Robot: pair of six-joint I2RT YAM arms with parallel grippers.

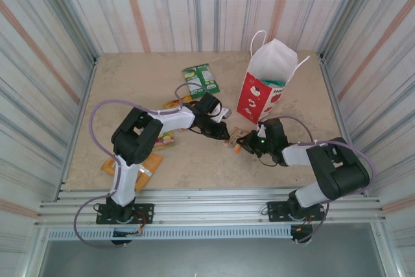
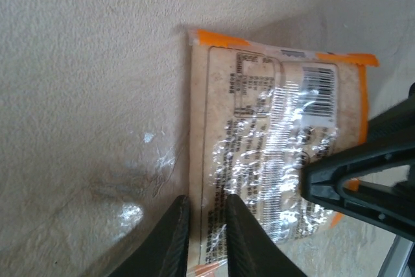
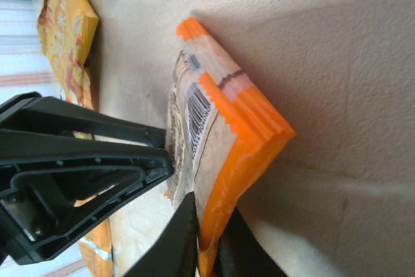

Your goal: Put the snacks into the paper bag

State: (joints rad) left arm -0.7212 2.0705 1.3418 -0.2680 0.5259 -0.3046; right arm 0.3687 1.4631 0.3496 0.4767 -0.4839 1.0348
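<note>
Packet (image 3: 214,115) looks light, crinkly and slippery. Right tool (image 3: 207,225) clamps its stiffer orange seam; left tool (image 2: 206,215) pinches another edge.

The orange pouch (image 1: 109,165) lies partly hidden beneath the left arm (image 1: 122,183).

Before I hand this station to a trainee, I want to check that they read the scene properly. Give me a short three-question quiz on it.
1. True or false: the paper bag stands upright.
2. The left gripper and right gripper are both shut on: A the yellow-orange bag, B the orange-edged packet, C nothing.
3. In the top view, on which side of the paper bag does the green snack bag lie?
Key: 1 true; 2 B; 3 left.
</note>
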